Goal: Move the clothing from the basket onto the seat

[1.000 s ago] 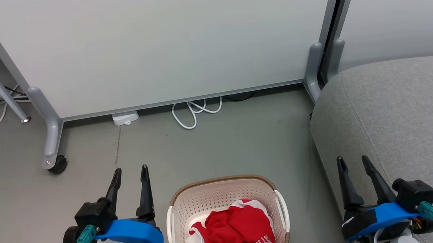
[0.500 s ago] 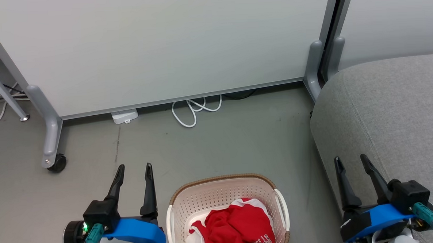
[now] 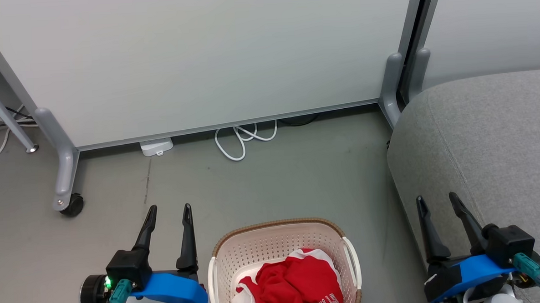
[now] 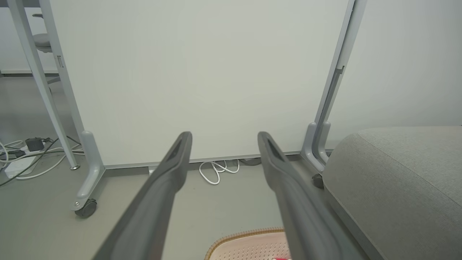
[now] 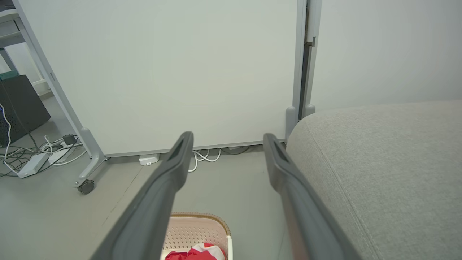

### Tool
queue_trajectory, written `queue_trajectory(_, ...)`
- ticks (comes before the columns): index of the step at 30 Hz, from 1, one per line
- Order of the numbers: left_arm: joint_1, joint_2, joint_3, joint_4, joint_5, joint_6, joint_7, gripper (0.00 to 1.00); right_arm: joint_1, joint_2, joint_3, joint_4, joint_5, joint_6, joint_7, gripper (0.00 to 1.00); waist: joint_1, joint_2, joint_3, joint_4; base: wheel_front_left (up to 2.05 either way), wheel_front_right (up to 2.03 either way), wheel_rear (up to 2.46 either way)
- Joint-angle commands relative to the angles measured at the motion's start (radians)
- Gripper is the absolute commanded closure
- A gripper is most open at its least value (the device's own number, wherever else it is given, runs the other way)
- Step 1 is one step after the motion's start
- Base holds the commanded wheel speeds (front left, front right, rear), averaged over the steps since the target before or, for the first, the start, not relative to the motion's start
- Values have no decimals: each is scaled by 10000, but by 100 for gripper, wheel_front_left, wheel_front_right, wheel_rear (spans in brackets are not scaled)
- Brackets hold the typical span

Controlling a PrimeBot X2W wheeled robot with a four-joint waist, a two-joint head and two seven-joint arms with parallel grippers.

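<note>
The left gripper (image 3: 170, 208) hangs wide open and empty just beside the laundry basket (image 3: 273, 224), where the red clothing (image 3: 294, 282), seemingly 2 garments bunched together, lies; the right gripper (image 3: 436, 198), equally open and empty, hovers at the edge of the grey seat (image 3: 488, 137).

The left hand (image 3: 170, 207) carried 2 long, dark, tapering fingers (image 4: 166, 187) of matte grey-black plastic, each with a recessed slot near its tip. Behind them sat a black camera block (image 3: 129, 265), a bright blue wrist cover (image 3: 171, 288), a teal plug (image 3: 116, 292) with a dark cable, and a small green light (image 3: 107, 282). The right hand (image 3: 436, 196) matched it, with a white mark (image 3: 431, 279) on its black base.
</note>
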Motion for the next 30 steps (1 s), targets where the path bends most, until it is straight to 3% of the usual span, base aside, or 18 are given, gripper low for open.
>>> queue_trajectory(1,-51,24,-37,3,-52,24,-49,0,-55,-63,9,-11,23,4,-52,0,0,0,21,-5,0,0,0)
queue_trajectory(12,-541,105,-315,914,-28,-144,-38,0,-699,-59,500,-263,29,4,-63,0,0,0,1055,-483,0,0,0)
queue_trajectory(30,-3425,892,-1426,3878,-84,-604,945,0,-3248,-45,1975,-1019,299,4,-219,0,0,0,5254,-2404,0,0,0)
